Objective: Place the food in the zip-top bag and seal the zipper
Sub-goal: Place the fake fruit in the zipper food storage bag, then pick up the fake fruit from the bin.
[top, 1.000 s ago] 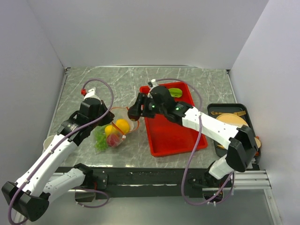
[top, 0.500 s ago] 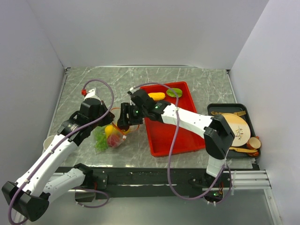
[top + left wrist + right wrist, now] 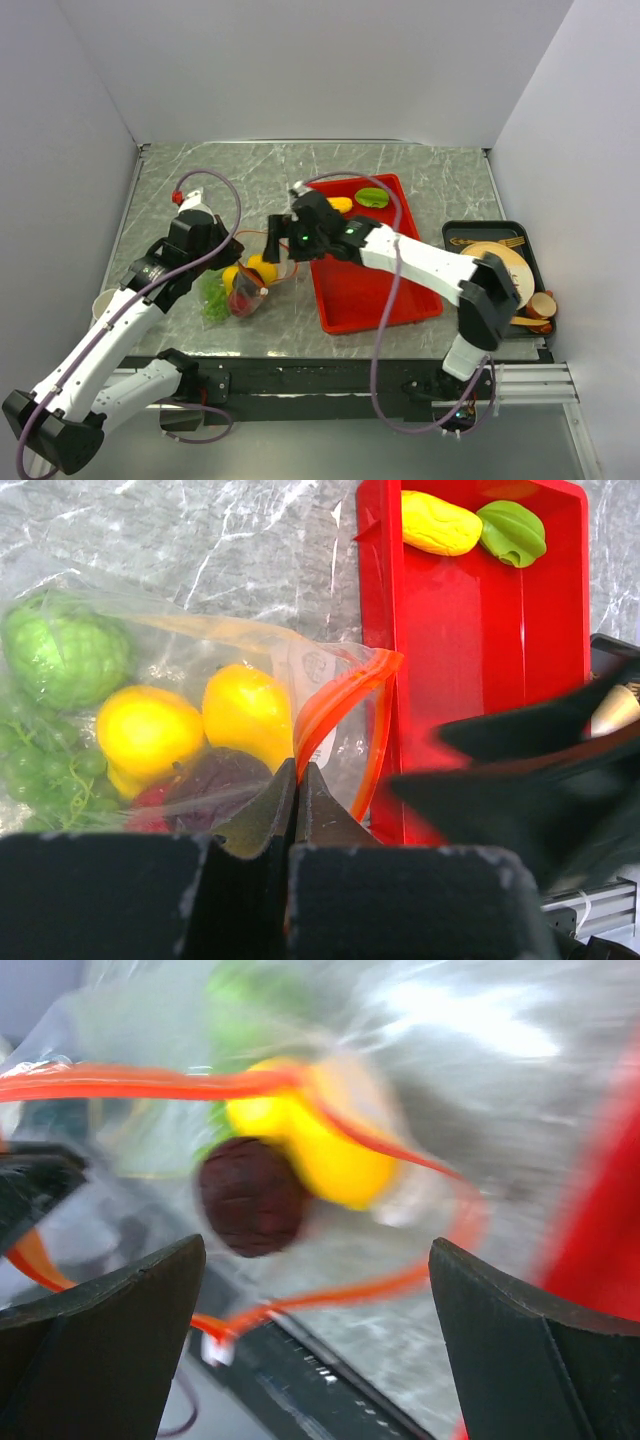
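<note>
Nearest the arm bases, the left hand (image 3: 297,780) is pinched fully closed on the near edge of the clear bag (image 3: 200,640), just beside the orange zipper strip (image 3: 335,705), which loops open at the mouth. The bag lies on the marbled tabletop (image 3: 200,180) just left of the red tray (image 3: 470,680), with its mouth toward the tray.

Inside the bag, a dark red piece (image 3: 215,785) and a red piece (image 3: 150,800) sit close to the left hand's fingers. Two yellow fruits (image 3: 248,710) lie side by side behind them. Green grapes (image 3: 40,775) fill the closed end, with a green leafy ball (image 3: 65,655) beyond.

Just past the mouth, the right hand (image 3: 315,1250) hangs over the bag with its fingers spread wide and nothing between them. Its wrist view looks down through the gap at the dark red piece and a yellow fruit inside the zipper strip's loop.

Farther back, at the tray's far end, a yellow piece (image 3: 440,522) and a green piece (image 3: 512,532) lie side by side, outside the bag. Off to the right, a black tray (image 3: 465,228) holds a tan plate (image 3: 495,262). A pale cup (image 3: 103,300) stands at the tabletop's left edge.
</note>
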You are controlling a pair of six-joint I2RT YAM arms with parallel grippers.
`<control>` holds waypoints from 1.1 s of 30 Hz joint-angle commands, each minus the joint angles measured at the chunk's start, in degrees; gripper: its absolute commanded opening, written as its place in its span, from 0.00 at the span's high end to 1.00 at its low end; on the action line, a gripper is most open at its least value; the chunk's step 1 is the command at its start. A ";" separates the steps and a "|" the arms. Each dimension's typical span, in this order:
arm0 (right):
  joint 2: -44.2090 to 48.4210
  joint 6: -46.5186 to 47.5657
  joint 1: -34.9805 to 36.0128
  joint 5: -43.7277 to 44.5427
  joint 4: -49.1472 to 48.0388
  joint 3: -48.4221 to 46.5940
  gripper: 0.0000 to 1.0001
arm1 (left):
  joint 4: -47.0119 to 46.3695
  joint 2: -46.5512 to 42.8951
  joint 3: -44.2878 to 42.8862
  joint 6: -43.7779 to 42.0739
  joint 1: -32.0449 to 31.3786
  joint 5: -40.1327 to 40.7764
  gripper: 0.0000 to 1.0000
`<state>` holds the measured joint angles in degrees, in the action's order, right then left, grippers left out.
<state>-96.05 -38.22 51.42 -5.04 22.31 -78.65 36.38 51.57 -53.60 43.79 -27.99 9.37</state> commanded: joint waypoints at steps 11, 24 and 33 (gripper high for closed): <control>4.91 -11.52 -22.41 15.68 6.71 6.14 0.00 | -1.40 -1.03 -0.71 -0.02 -0.05 0.65 0.99; -16.16 -27.52 -26.19 9.61 3.35 -13.61 0.00 | 0.09 -3.23 -0.62 0.86 -0.05 1.53 0.99; -28.21 -27.71 -26.46 8.21 9.42 -27.15 0.00 | 0.45 -3.76 -0.36 0.51 -0.05 2.50 0.99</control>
<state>-120.09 -65.19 25.10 3.97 28.40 -100.16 37.93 48.88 -53.60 44.23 -27.99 10.72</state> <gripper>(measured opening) 0.998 0.022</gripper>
